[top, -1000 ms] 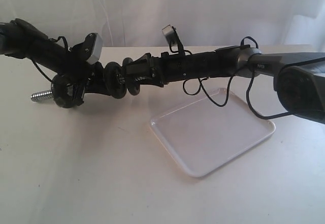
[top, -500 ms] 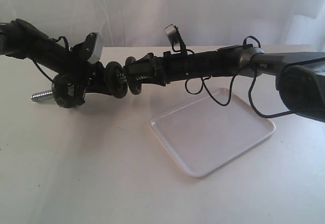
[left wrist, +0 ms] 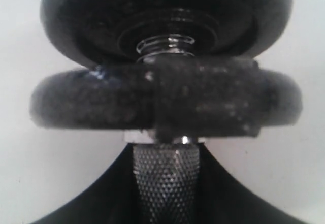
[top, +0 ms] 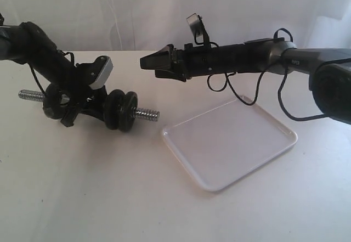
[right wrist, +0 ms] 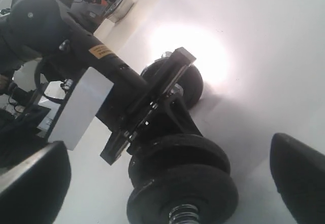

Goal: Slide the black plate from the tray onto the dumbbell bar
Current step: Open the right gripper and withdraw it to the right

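The dumbbell bar [top: 147, 113] lies low at the left of the table, with my left gripper [top: 82, 103] shut on its knurled middle [left wrist: 165, 183]. Two black discs sit side by side on its right end. The outer one is the black plate [top: 130, 110], with bare thread sticking out past it. From the left wrist, the black plate [left wrist: 167, 21] looks tilted behind the inner disc [left wrist: 162, 99]. A third disc [top: 55, 100] sits on the left end. My right gripper [top: 147, 62] hangs open and empty above and right of the plate [right wrist: 183, 196]. The white tray [top: 230, 143] holds nothing.
A black cable [top: 258, 96] droops from the right arm over the tray's far edge. The left arm's silver camera block [top: 101, 71] stands just above the bar. White curtain behind the table.
My right gripper has let go of the plate and drawn back up and to the right. The left arm has lowered the bar towards the table, with the plate staying on it.
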